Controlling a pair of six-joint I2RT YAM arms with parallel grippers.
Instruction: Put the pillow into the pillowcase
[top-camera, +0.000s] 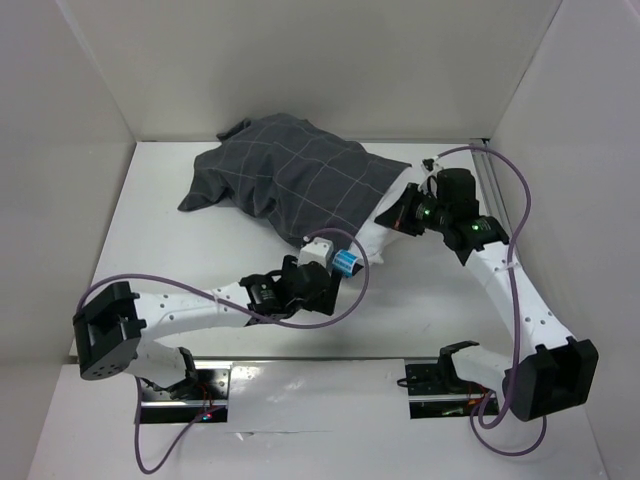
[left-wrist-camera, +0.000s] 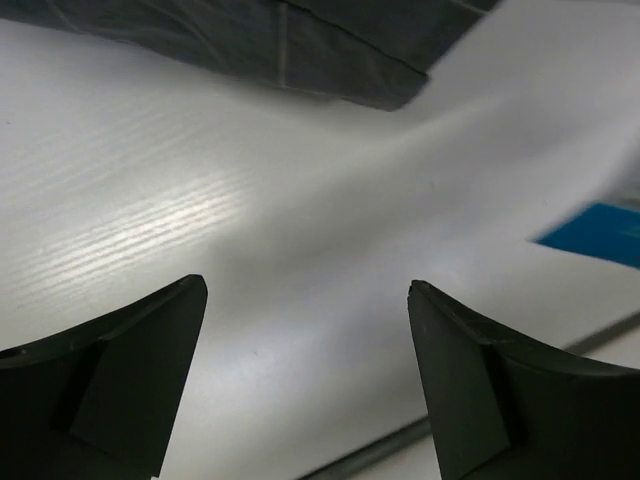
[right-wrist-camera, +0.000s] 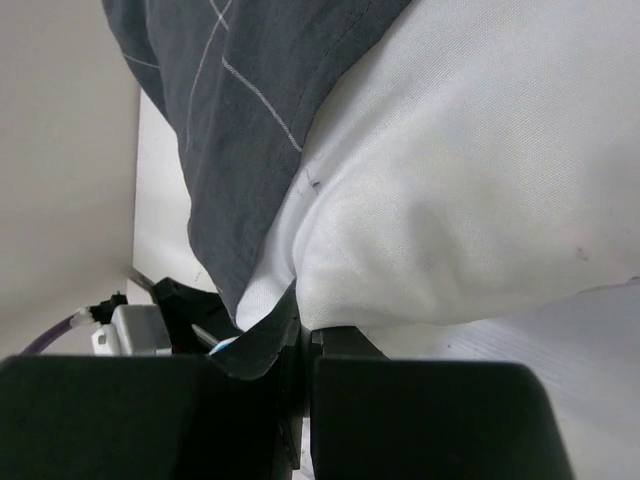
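The dark grey checked pillowcase (top-camera: 285, 175) lies at the back middle of the table, with the pillow mostly inside it. The pillow's white end (top-camera: 388, 222) sticks out at the right. My right gripper (top-camera: 396, 214) is shut on that exposed end. In the right wrist view its jaws (right-wrist-camera: 306, 335) pinch a fold of the white pillow (right-wrist-camera: 470, 170) beside the pillowcase hem (right-wrist-camera: 230, 110). My left gripper (top-camera: 318, 292) hovers just in front of the pillowcase mouth. Its fingers (left-wrist-camera: 140, 380) stand wide apart over bare table, holding nothing (left-wrist-camera: 305, 290). The pillowcase edge (left-wrist-camera: 300, 45) lies ahead of them, and a blue tag (left-wrist-camera: 600, 232) shows at the right.
White walls (top-camera: 80, 130) close in the table on the left, back and right. A metal rail (top-camera: 490, 175) runs along the right wall. Purple cables (top-camera: 515, 200) loop off both arms. A dark seam (left-wrist-camera: 420, 432) crosses the table near the left fingers.
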